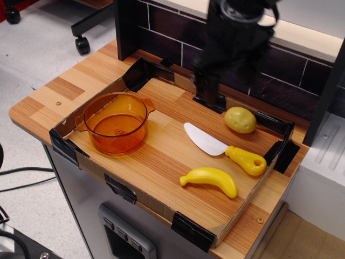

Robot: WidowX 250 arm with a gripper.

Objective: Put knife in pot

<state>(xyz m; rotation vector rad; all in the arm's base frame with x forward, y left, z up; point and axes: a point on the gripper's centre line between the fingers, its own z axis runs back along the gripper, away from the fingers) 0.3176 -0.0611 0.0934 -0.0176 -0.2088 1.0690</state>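
The knife (pixel 223 148) lies flat on the wooden tray floor at the right, its white blade (pixel 204 139) pointing left and its yellow handle (pixel 246 160) towards the right wall. The orange translucent pot (pixel 115 122) stands upright and empty at the tray's left end. My gripper (pixel 208 100) hangs from the black arm over the tray's back wall, above and behind the knife blade and well right of the pot. It holds nothing. Its fingers blur into the dark wall, so I cannot tell their gap.
A yellow banana (pixel 210 179) lies in front of the knife. A yellow-green potato (pixel 240 119) sits behind the knife handle, right of the gripper. The low cardboard tray wall (pixel 64 141) with black tape corners rings the board. A dark tiled wall (pixel 280 81) stands behind.
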